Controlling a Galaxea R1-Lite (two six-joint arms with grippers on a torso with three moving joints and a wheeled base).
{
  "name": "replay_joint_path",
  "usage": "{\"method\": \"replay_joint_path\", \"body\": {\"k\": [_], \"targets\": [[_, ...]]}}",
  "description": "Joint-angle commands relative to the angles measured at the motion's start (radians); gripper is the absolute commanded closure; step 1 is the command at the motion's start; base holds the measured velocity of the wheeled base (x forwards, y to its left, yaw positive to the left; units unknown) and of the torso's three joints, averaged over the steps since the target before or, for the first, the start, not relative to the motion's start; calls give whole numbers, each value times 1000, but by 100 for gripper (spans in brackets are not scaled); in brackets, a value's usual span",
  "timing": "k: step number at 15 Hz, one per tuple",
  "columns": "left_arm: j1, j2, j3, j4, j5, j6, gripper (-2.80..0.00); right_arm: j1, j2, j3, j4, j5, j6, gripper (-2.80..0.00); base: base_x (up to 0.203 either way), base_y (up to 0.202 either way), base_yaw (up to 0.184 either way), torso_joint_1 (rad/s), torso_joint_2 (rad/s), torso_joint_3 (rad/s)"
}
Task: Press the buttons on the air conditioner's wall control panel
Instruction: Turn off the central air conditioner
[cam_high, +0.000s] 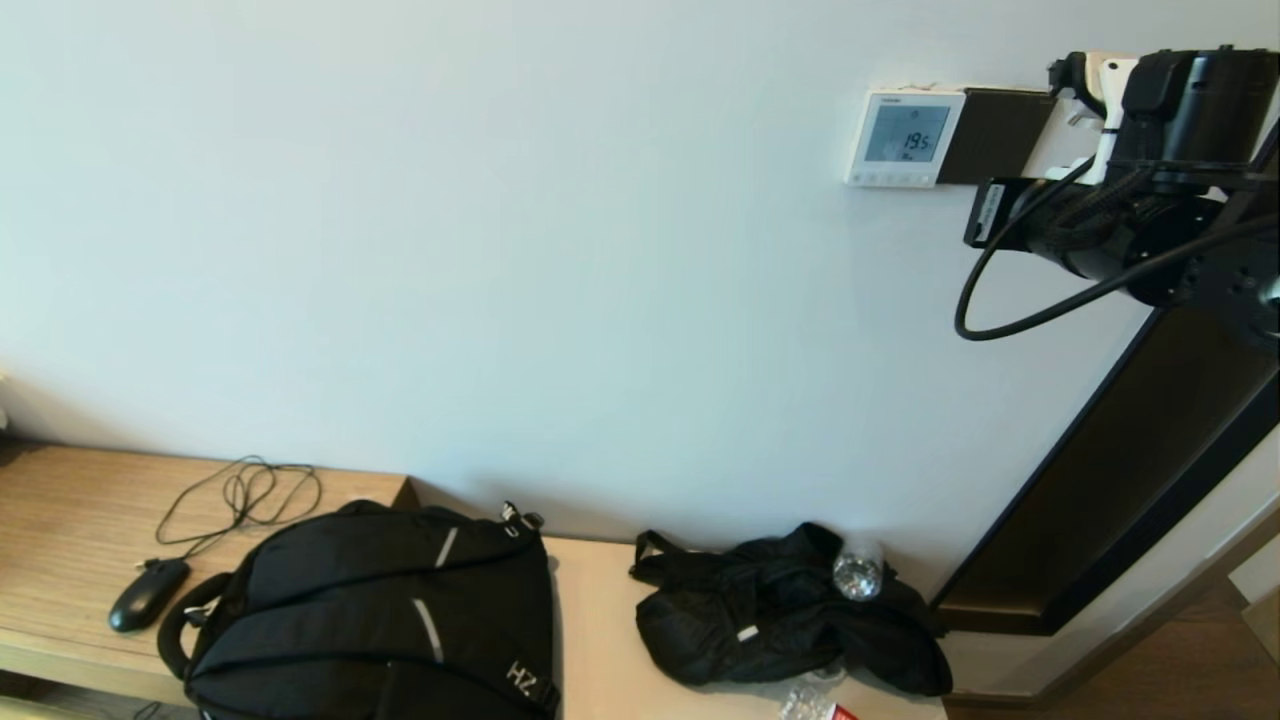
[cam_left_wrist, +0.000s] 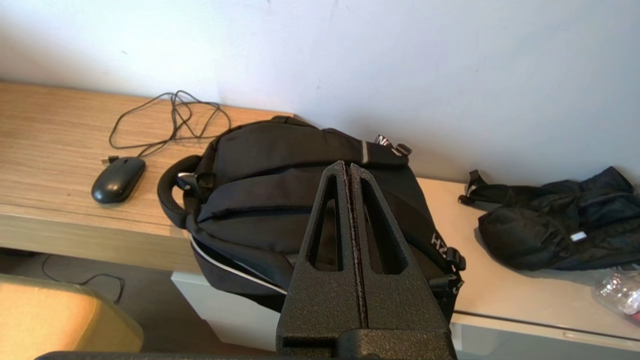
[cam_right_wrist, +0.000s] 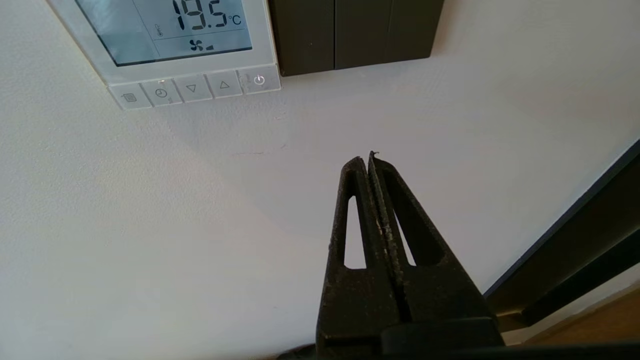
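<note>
Far left, on the wooden desk (cam_high: 60, 520): a black mouse (cam_high: 148, 592) with its cord (cam_high: 240, 495) looped behind it. Next right, a black backpack (cam_high: 375, 615); I keep my left gripper (cam_left_wrist: 349, 167) parked above it, fingers pressed together, holding nothing. Further right, on the pale counter (cam_high: 600, 640), a crumpled black bag (cam_high: 780, 620) with a clear plastic bottle (cam_high: 858, 573) on it.

Upper right, on the wall: the control panel (cam_high: 905, 137), screen reading 19.5 °C, with a dark switch plate (cam_high: 995, 135) touching its right edge. Along the panel's lower edge runs a row of five buttons (cam_right_wrist: 192, 88); the power button (cam_right_wrist: 259, 80) is rightmost.

Far right: my right gripper (cam_right_wrist: 369, 157), fingers closed to a single tip and gripping nothing. It sits close to the wall, below and right of the button row, not touching the panel.

Step in hand, as I judge it: the approach, no button yet under the tip. The next move calls for shifting the closed tip up and left onto one button, then a short, straight push into the wall, keeping clear of the neighbouring keys.
</note>
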Motion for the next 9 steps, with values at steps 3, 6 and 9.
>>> {"method": "replay_joint_path", "body": {"k": [3,6,9], "targets": [[0,0,0,0,1,-1,0,4,119,-111,-2,-11,0,0,0,0,0,0,0,0],[0,0,0,0,1,-1,0,6,166,-176,-2,-28,-1,0,0,0,0,0,0,0],[2,0,0,0,1,-1,0,25,174,-193,-2,-30,-1,0,0,0,0,0,0,0]]}}
